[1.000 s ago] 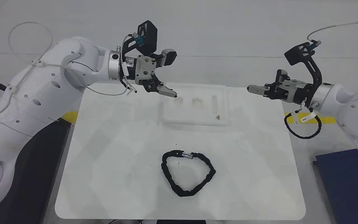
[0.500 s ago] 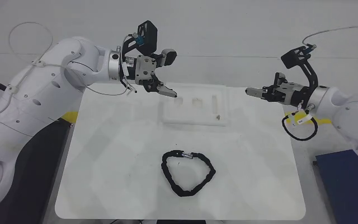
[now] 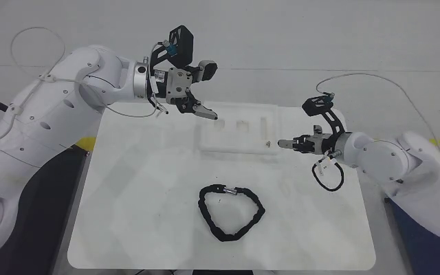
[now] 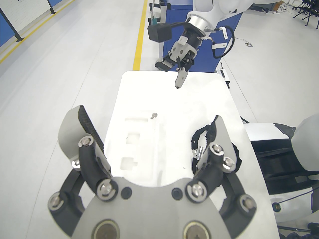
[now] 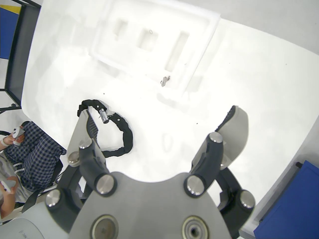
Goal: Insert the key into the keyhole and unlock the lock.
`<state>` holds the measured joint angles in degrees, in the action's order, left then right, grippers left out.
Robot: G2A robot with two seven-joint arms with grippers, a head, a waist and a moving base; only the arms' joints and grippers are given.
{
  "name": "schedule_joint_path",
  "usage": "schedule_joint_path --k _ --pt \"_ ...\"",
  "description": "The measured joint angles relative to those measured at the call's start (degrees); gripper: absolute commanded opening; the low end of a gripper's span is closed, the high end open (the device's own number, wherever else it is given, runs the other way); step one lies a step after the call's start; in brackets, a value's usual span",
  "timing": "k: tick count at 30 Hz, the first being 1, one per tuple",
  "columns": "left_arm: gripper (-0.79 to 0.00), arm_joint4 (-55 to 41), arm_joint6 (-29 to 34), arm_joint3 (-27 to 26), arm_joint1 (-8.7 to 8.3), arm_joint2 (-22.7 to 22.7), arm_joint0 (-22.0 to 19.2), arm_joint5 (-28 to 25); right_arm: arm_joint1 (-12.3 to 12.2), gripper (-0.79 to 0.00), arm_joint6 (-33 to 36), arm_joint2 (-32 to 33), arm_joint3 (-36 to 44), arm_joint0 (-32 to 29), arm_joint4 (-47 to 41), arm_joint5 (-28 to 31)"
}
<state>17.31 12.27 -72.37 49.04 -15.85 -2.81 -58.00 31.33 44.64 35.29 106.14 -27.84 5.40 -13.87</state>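
A small silver key (image 3: 268, 144) lies at the front right of the white foam tray (image 3: 240, 108). My right gripper (image 3: 283, 144) hovers just right of it, open and holding nothing. In the right wrist view the key (image 5: 165, 80) sits ahead of that open gripper (image 5: 160, 120). The black chain lock (image 3: 230, 210) forms a loop on the table nearer the front, with its silver cylinder (image 5: 103, 115) at the far side. My left gripper (image 3: 208, 89) hangs open above the tray's back left corner. From the left wrist, the key (image 4: 153, 115) and chain lock (image 4: 199, 135) lie beyond that gripper (image 4: 149, 125).
The white table (image 3: 137, 206) has bare surface left and right of the chain. The tray (image 5: 162, 1) has three shallow recesses. A blue cabinet (image 3: 419, 227) stands off the table's right edge.
My right arm has swung in from beyond the table's right edge and lowered, bringing its gripper close to the key. The left arm has kept still.
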Motion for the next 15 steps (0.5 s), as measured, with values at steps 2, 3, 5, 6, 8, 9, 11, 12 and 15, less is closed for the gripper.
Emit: schedule_joint_path --k 2,3,5,6,8,9,11,12,15 --pt "0.000 0.0 0.0 0.0 0.00 0.0 0.0 0.0 1.3 0.000 0.9 -1.4 -0.9 0.6 0.4 -1.5" --pt "0.000 0.0 0.0 0.0 0.00 0.0 0.0 0.0 1.9 0.000 1.5 -2.0 -1.4 1.0 0.5 -2.2" --pt "0.000 0.0 0.0 0.0 0.00 0.0 0.0 0.0 3.5 0.000 2.6 -3.5 -2.0 2.1 1.2 -3.1" --pt "0.000 0.0 0.0 0.0 0.00 0.0 0.0 0.0 4.2 0.000 2.8 -4.2 -2.3 2.6 1.8 -3.1" --pt "0.000 0.0 0.0 0.0 0.00 0.0 0.0 0.0 5.9 0.000 2.5 -5.7 -3.8 3.6 2.2 -3.0" --pt "0.000 0.0 0.0 0.0 0.00 0.0 0.0 0.0 6.7 0.000 2.2 -6.3 -4.6 4.0 2.2 -2.8" --pt "0.000 0.0 0.0 0.0 0.00 0.0 0.0 0.0 8.5 0.000 1.4 -7.8 -6.6 4.8 2.5 -1.5" --pt "0.000 0.0 0.0 0.0 0.00 0.0 0.0 0.0 9.2 0.000 0.9 -8.3 -7.5 5.1 2.6 -0.8" --pt "0.000 0.0 0.0 0.0 0.00 0.0 0.0 0.0 11.4 0.000 0.1 -9.8 -11.0 5.7 2.5 0.8"
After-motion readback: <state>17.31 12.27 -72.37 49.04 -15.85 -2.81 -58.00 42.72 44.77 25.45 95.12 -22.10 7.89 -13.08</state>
